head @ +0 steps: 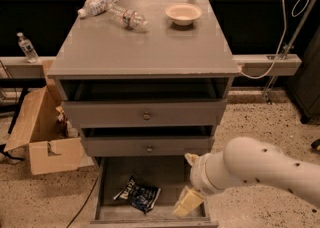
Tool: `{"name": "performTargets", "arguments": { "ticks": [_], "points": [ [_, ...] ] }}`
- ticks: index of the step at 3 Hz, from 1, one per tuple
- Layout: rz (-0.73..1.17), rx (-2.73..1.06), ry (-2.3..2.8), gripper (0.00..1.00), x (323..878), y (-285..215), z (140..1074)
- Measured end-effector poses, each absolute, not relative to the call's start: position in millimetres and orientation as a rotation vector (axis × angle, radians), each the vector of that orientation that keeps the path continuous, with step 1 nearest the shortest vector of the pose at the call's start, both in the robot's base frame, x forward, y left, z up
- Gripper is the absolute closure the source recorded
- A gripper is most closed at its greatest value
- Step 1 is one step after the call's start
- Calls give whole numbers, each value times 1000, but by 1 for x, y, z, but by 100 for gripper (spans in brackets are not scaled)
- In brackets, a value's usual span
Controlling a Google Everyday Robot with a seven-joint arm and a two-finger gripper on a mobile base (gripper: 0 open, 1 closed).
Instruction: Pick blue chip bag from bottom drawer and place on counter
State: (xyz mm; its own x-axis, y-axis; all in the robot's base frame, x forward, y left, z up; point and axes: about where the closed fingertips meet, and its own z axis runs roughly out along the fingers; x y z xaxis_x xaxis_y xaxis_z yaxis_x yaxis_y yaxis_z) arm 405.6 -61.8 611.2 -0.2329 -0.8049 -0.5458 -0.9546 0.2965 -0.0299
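The blue chip bag lies crumpled on the floor of the open bottom drawer, left of centre. My gripper hangs at the end of the white arm over the drawer's right part, to the right of the bag and apart from it. The counter is the grey top of the cabinet above.
Two clear plastic bottles and a small white bowl lie at the back of the counter. The two upper drawers stand slightly open. An open cardboard box sits on the floor to the left. A bottle stands on a ledge.
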Motion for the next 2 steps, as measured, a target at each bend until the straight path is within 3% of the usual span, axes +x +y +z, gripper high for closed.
{"name": "performTargets", "arguments": {
  "ticks": [2],
  "points": [
    [462, -1468, 2024, 0, 447, -58, 460]
  ]
}}
